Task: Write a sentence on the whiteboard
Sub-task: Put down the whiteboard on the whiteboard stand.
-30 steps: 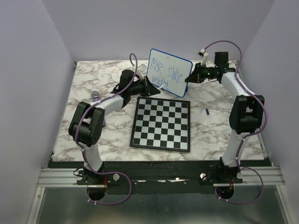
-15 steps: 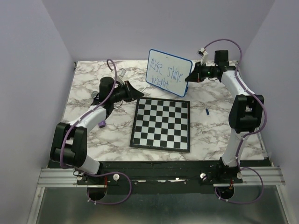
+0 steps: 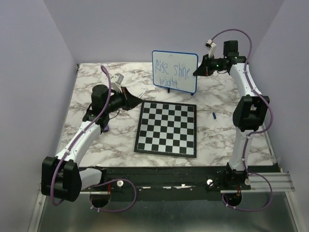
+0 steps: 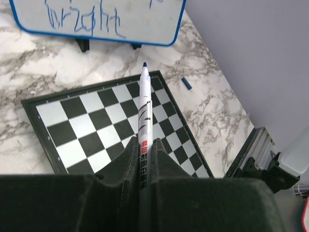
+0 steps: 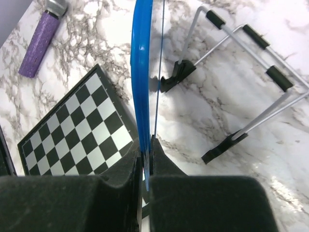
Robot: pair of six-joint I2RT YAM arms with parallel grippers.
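The whiteboard (image 3: 175, 71) stands upright at the back of the table, its blue rim (image 5: 141, 72) seen edge-on in the right wrist view. The sentence (image 3: 172, 73) is in blue marker on two lines; its lower word (image 4: 83, 21) shows in the left wrist view. My right gripper (image 3: 198, 71) (image 5: 147, 145) is shut on the board's right edge. My left gripper (image 3: 128, 97) (image 4: 144, 145) is shut on a white marker (image 4: 145, 104) with its tip bare. It is left of the board and apart from it, over the chessboard's far left corner.
A black-and-white chessboard (image 3: 167, 128) (image 4: 96, 125) lies flat in front of the whiteboard. A small blue cap (image 3: 213, 115) (image 4: 186, 84) lies right of it. A purple microphone (image 5: 41, 43) (image 3: 105, 127) lies at the left, under my left arm. A wire stand (image 5: 251, 77) sits behind the board.
My left arm has drawn back to the left and nearer, taking the marker off the board. The right gripper has turned the tilted whiteboard level and upright.
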